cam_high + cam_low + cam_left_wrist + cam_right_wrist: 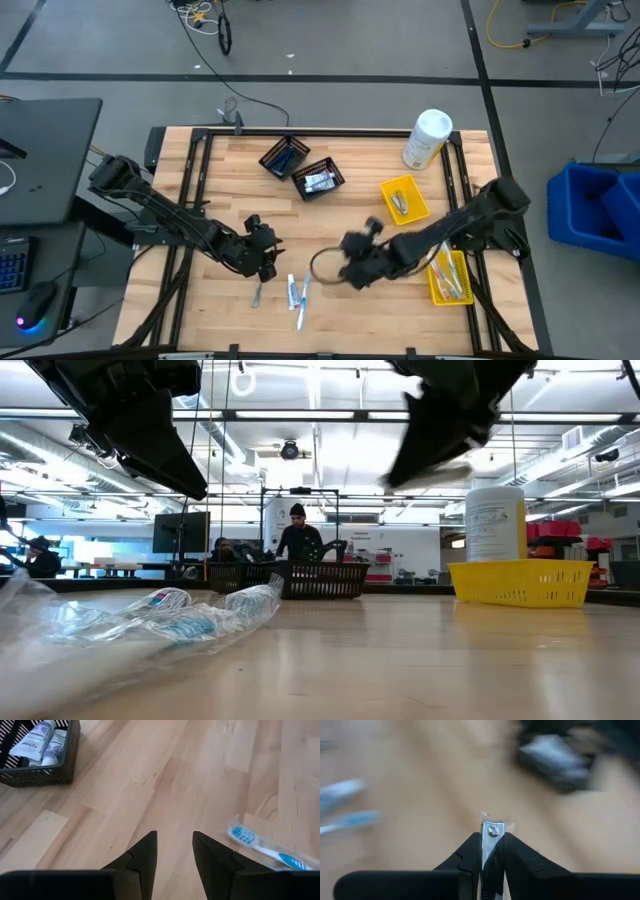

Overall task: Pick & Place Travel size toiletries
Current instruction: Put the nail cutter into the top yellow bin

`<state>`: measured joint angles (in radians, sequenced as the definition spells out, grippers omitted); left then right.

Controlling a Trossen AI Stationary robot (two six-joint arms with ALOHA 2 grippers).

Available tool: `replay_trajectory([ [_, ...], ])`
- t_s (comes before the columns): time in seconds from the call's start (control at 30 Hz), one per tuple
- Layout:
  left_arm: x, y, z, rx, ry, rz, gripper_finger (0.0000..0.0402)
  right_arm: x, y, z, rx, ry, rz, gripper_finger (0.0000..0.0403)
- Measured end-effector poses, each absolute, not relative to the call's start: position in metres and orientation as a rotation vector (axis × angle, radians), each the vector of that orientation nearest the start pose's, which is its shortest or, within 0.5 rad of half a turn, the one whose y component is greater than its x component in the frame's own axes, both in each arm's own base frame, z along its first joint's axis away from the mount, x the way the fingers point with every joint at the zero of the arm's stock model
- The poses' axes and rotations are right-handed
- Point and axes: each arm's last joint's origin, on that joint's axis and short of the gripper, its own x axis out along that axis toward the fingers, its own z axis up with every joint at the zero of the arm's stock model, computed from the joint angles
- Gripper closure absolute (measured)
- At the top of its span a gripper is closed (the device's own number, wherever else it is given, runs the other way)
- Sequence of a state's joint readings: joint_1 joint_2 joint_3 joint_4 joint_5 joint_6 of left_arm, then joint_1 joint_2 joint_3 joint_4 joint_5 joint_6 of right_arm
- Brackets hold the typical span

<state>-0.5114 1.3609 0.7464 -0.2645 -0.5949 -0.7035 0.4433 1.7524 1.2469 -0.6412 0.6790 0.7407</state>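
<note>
A silver nail clipper (489,840) is pinched between the fingers of the right gripper (352,272) — the gripper hangs above the bench (350,190) near the middle of the front half, blurred in the high and low views. On the bench near the front edge lie a wrapped toothbrush, a toothpaste tube and a small silver piece (257,294); the wrapped brush (262,847) shows just beside the left gripper (268,257). That gripper hovers above the wood left of the brush, its fingers parted with nothing between them. Toward the back edge stand two black baskets (318,180) — one holds white tubes (40,742). Two yellow bins (404,197) sit along the right side, one of them at the right edge, and a white canister (427,138) lies at the back right corner.
</note>
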Motion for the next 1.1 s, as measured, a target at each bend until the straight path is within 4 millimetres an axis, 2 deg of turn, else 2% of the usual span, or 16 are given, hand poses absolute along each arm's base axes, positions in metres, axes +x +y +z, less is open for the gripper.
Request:
replay_trajectory([
  [0.13,0.233,-0.112,0.199,-0.209,0.664,0.332,0.0267,0.293,0.101,0.243,0.049,0.808,-0.749,0.0331],
  [0.23,0.234,-0.112,0.2,-0.199,0.654,0.338,0.0267,0.277,0.08,0.245,0.103,0.819,-0.848,0.0326],
  [0.37,0.234,-0.112,0.2,-0.162,0.639,0.345,0.0267,0.26,0.054,0.231,0.119,0.866,-0.943,0.0325],
  [0.67,0.234,-0.112,0.2,-0.158,0.641,0.34,0.0267,0.228,-0.008,0.174,0.278,1.068,-1.154,0.0322],
  [0.9,0.235,-0.112,0.2,-0.152,0.642,0.338,0.0267,0.216,-0.03,0.153,0.351,1.115,-1.212,0.0318],
  [1.1,0.235,-0.112,0.2,-0.127,0.647,0.33,0.0267,0.213,-0.041,0.148,0.412,1.177,-1.178,0.0316],
])
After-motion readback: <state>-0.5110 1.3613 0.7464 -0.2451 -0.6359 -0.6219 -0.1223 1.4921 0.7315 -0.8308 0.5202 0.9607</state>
